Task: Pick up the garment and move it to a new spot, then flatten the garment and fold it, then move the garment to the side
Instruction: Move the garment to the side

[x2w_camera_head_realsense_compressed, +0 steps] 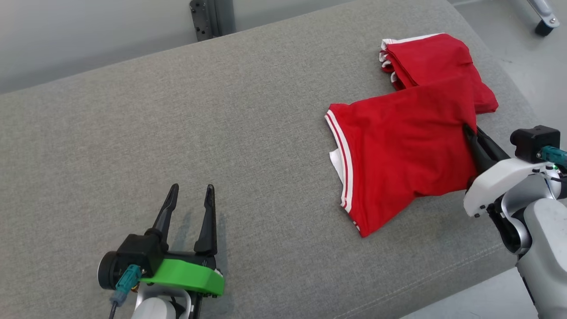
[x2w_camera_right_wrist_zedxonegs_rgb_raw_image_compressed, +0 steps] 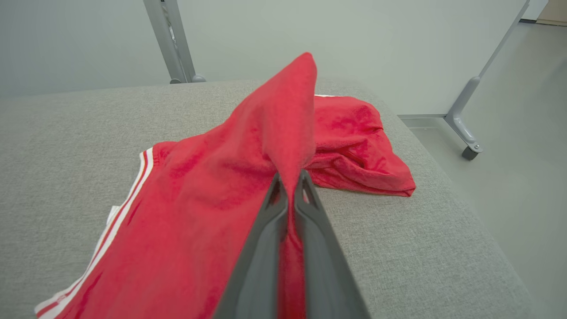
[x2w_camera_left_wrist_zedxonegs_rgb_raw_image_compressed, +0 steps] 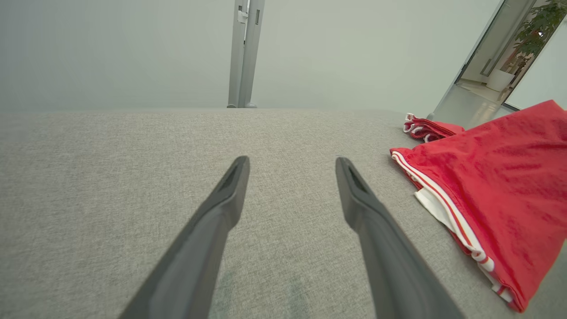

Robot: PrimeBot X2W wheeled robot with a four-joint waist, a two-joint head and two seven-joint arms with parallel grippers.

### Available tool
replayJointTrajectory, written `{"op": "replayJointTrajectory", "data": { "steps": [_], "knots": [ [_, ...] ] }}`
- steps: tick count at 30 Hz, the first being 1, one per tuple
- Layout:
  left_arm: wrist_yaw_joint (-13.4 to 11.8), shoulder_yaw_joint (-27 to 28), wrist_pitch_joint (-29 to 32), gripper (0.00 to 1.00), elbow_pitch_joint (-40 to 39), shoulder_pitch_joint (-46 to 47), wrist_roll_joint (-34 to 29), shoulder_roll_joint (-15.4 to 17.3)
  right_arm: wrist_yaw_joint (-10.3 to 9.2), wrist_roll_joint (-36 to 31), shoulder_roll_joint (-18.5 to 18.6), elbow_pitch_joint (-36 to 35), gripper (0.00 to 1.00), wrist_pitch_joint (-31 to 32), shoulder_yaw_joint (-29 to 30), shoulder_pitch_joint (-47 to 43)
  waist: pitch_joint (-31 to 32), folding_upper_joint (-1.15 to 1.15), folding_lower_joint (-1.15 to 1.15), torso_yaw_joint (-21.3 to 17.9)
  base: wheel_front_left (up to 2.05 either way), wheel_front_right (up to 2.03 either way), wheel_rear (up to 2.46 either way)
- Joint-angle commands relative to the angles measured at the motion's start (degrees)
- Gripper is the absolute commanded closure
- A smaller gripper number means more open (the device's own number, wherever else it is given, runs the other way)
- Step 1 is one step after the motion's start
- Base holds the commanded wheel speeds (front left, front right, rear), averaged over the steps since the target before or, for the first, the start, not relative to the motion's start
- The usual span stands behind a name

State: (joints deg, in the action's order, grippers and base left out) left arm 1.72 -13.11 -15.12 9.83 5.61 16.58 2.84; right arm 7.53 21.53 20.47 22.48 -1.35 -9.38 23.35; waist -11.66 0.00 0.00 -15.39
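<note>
Right gripper [x2w_camera_right_wrist_zedxonegs_rgb_raw_image_compressed: 289, 184] clamped on a raised fold of garment [x2w_camera_head_realsense_compressed: 398, 150]; the rest lies ahead-left of it. Left gripper [x2w_camera_head_realsense_compressed: 192, 188] wide apart, empty, garment to its right.

The red cloth garment with white striped trim [x2w_camera_head_realsense_compressed: 398, 150] looks soft and matt. The grey tabletop [x2w_camera_head_realsense_compressed: 199, 110] is covered in coarse woven cloth. The left pincer [x2w_camera_head_realsense_compressed: 192, 189] has dark fingers [x2w_camera_head_realsense_compressed: 206, 221] of smooth matt plastic.

red garment [x2w_camera_right_wrist_zedxonegs_rgb_raw_image_compressed: 212, 212] — pinched in right gripper [x2w_camera_right_wrist_zedxonegs_rgb_raw_image_compressed: 290, 181]
</note>
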Motion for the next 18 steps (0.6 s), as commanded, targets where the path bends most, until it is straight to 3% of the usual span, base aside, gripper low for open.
{"op": "replayJointTrajectory", "data": {
  "steps": [1, 11, 18],
  "knots": [
    [0.17, 0.40, 0.00, 0.00, 0.23, 0.88, -0.58, 0.30, -0.09, -0.18, -0.14, -0.28, 1.00, -0.10, -0.08, 1.24, -1.15, 0.00, 0.00, -0.93, 0.00, 0.00, 0.00],
    [0.23, 0.93, 0.00, 0.00, 0.26, 0.00, 0.28, 0.19, -0.09, -2.90, -0.37, 3.00, 1.00, 1.72, 3.51, 10.37, 0.76, 0.00, 0.00, 4.36, 0.00, 0.00, 0.00],
    [-0.21, 0.62, 0.00, 0.00, -0.26, -0.09, 0.90, 0.16, -0.09, -4.46, 1.37, 7.24, 1.00, 2.72, 5.43, 16.07, 0.60, 0.00, 0.00, 7.22, 0.00, 0.00, 0.00]
  ]
}}
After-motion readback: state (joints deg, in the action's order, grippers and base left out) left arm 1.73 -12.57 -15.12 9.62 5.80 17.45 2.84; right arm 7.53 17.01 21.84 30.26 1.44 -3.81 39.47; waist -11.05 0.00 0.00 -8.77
